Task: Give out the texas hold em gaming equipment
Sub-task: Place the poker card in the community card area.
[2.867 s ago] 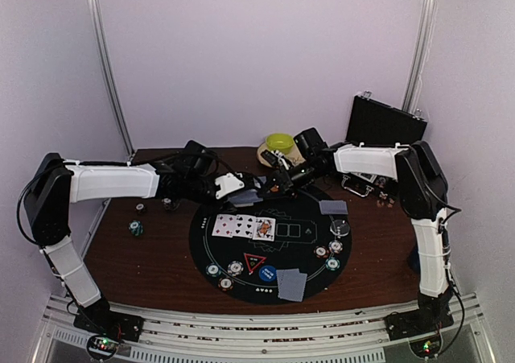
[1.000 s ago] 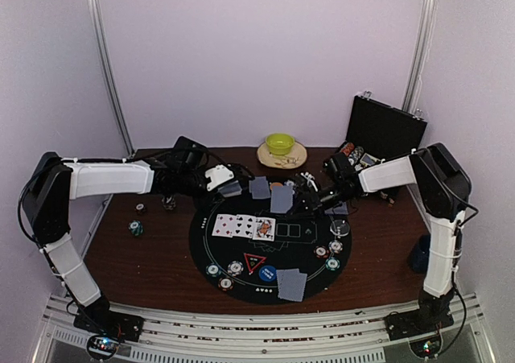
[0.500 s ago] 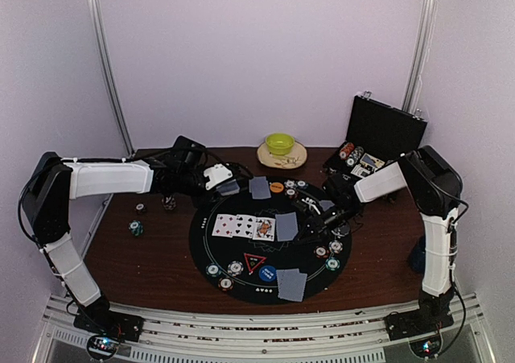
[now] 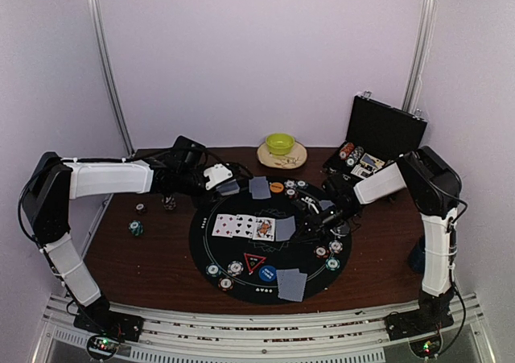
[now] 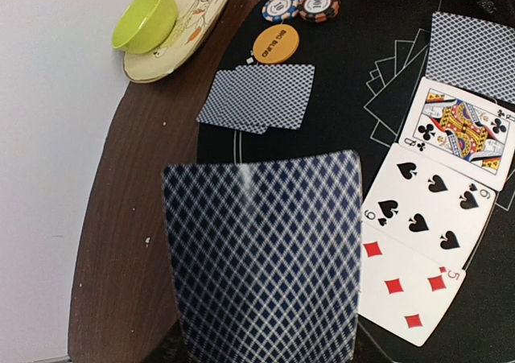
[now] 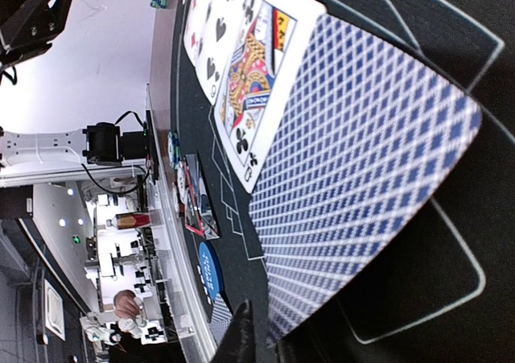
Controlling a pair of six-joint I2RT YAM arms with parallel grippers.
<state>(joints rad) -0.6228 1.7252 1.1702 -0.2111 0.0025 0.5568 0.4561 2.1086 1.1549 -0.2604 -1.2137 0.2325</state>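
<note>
The right gripper [image 4: 309, 218] is low over the mat [image 4: 283, 254], near its middle. A face-down card [image 4: 285, 228] lies at the gripper's 9 o'clock, just beside the queen [image 5: 459, 134]. The card's long side runs from 12 to 6, like the others in the row. One end is right by the gripper's tips. I cannot tell if the gripper is pinching the card or not. The right arm is much nearer to this card than the left arm.

The left gripper [image 4: 223, 184] is at the mat's 11 o'clock edge. It is closed on the deck [image 5: 265, 258], backs up. The deck lies at about 10 o'clock from the right gripper, well apart. I think the next card must come from there, so the right gripper would have to go that way. The free spot in the row looks to be at 3 o'clock of that card.

Now the count. The row has three face-up cards [image 4: 241, 226] and one face-down.

- Two face-down pairs: a far pair [image 4: 259, 187] at 12 o'clock and a near pair [image 4: 291, 284] at 6.
- One blue disc [image 4: 268, 274], one orange disc [image 4: 276, 187] and one red triangle [image 4: 254, 261].
- Three near chips [image 4: 235, 267] at 7 o'clock.
- Three right chips [image 4: 332, 263] at 4 o'clock.
</note>
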